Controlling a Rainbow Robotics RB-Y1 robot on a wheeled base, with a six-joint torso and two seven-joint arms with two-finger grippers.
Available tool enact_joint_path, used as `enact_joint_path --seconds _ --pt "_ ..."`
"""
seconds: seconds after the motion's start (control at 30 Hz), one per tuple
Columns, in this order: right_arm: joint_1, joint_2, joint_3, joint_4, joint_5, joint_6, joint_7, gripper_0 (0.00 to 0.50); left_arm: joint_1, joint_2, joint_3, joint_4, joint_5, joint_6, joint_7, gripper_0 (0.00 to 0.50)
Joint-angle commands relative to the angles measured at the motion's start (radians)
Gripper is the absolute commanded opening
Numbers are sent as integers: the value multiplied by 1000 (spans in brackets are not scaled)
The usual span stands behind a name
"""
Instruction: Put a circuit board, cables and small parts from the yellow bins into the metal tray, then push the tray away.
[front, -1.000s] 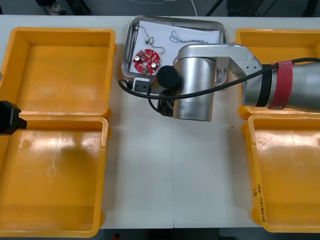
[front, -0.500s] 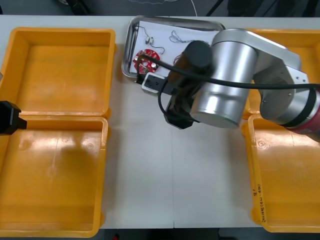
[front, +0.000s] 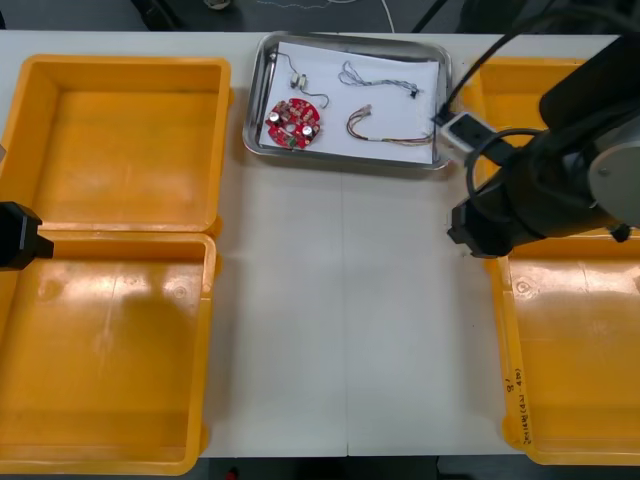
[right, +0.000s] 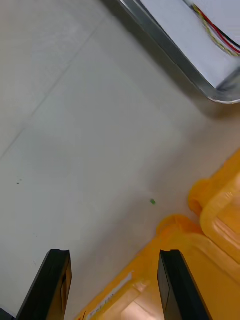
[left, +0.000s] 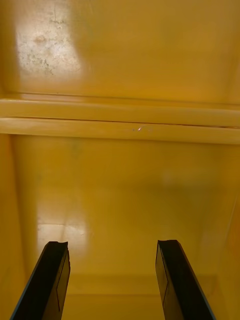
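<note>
By right bins, right pincer spread, metal tray apart beyond, left pincer spread over left bin.

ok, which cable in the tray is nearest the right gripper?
The red and yellow cable, lying by the metal tray's near edge, closest to the open right gripper; the twisted blue and white cable lies farther back.
</note>
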Motion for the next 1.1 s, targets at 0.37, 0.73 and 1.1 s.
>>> enact_joint_path --seconds 0.37,0.73,1.1 --pt "160 5 -381 25 30 10 -164 500 12 42 30 -29 6 6 -80 500" --pt "181 -12 -503 169 55 10 -113 500 12 42 30 -29 6 6 -80 500" --pt "321 -87 -507 180 56 -29 -93 500 12 42 30 -29 6 6 -80 500"
